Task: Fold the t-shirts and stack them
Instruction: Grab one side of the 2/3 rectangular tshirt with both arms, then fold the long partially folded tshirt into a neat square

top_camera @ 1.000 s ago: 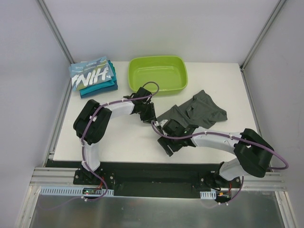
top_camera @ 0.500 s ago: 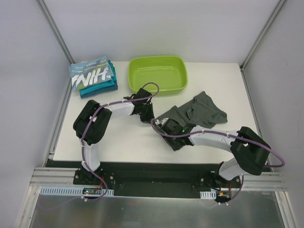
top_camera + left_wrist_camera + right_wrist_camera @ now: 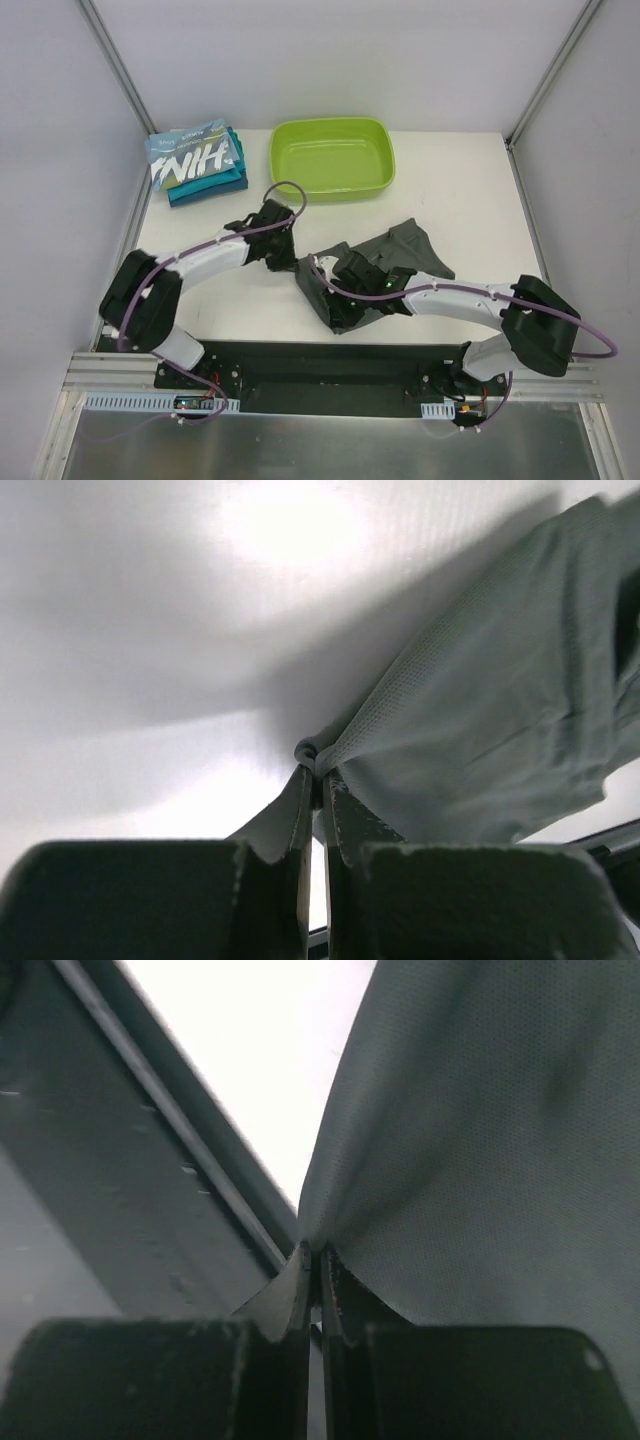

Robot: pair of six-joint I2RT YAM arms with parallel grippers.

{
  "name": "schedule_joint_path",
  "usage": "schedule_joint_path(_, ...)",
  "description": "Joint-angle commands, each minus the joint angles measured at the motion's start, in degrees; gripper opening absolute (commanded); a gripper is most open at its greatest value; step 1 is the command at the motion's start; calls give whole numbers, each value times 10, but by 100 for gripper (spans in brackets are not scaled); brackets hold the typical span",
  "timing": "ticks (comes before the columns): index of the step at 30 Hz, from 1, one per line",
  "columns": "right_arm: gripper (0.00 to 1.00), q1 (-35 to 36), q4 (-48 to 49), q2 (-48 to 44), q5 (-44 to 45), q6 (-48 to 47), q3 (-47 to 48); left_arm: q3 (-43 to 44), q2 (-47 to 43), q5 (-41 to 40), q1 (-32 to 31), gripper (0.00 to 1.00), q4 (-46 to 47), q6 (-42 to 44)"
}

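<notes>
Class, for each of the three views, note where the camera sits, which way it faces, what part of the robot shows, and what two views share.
Top external: above and behind the bases, looking down on the table, both arms and the dark grey t-shirt.
Left wrist: on the left arm, looking along the left gripper, shut on a shirt edge.
Right wrist: on the right arm, looking along the right gripper, also pinching cloth.
Shared: both wrist views show that same shirt clamped.

table: white, matte, before me | walls: pale grey panels on three sides of me | posts: aluminium, at back corners | near edge: black plate on aluminium rail | below: brushed metal sheet | light: soft glare on table
</notes>
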Motion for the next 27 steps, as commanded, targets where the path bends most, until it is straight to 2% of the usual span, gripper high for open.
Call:
schedule_joint_path(1,0,14,106,-51,-130,39,0,-38,-124,-119,11,0,-68,-6)
schedule_joint_path(6,0,19,155,-81,-177,74,-3,-54,-231,-142,11,0,-98,-4)
schedule_joint_path(11,0,17,143,-145,-125,84,-25,-36,-273,-134,11,0,-98,2)
schedule_joint_path(20,0,-32,10,-290,7,116,-75,100,-149,-108,-44,0,-91,27)
schedule_joint_path(27,0,-112,-79,-394,43,129,-108,207,-48,-97,-70,0,-85,34)
